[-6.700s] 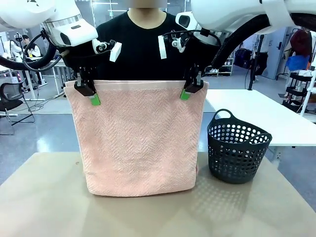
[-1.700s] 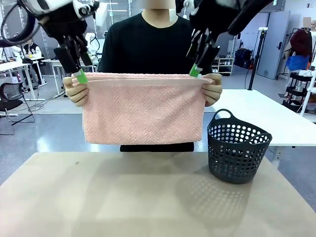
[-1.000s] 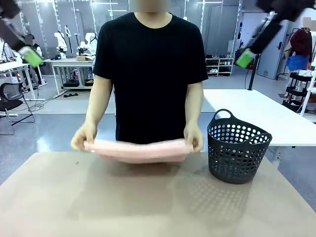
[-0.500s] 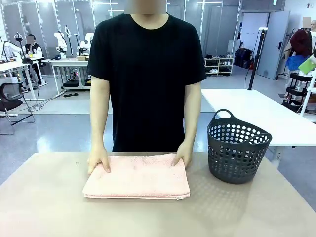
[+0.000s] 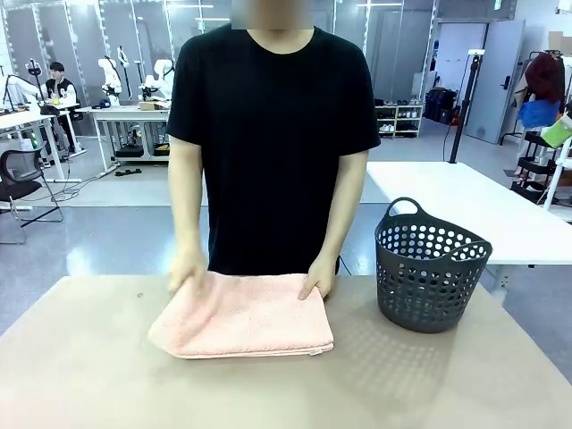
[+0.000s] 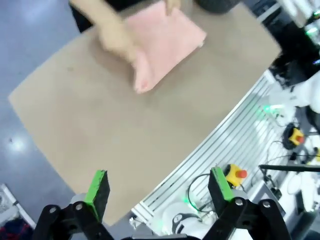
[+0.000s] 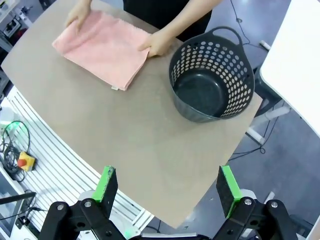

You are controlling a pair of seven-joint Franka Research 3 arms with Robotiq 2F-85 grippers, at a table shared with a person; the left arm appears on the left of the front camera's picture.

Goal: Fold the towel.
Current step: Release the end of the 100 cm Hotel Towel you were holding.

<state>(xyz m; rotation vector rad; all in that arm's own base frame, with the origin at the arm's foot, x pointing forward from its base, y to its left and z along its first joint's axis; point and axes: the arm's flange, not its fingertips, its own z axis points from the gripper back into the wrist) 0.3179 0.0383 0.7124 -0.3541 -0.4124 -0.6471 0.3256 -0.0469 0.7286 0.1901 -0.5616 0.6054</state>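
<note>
The salmon-pink towel [image 5: 243,315] lies folded into a rectangle on the tan table [image 5: 107,384], at its far middle. The person's two hands [image 5: 317,284] hold its far corners. From high above, the left wrist view shows the towel [image 6: 165,42] blurred, with a hand on it. In the right wrist view the towel [image 7: 102,49] lies far below, left of the basket. My left gripper [image 6: 159,189] is open and empty, high over the table's near edge. My right gripper [image 7: 167,191] is open and empty too, well above the table. A green pad [image 5: 558,130] of the right gripper pokes in at the right edge.
A dark grey perforated basket [image 5: 431,266] stands empty at the table's far right, also seen from above [image 7: 212,82]. A white table [image 5: 465,210] lies behind it. Below the near table edge sit rails, cables and a yellow emergency stop box [image 6: 234,175].
The person has laid the folded towel on the table and now lifts its left end, with the hands on its far corners. Both arms have swung up and out of the front view.
</note>
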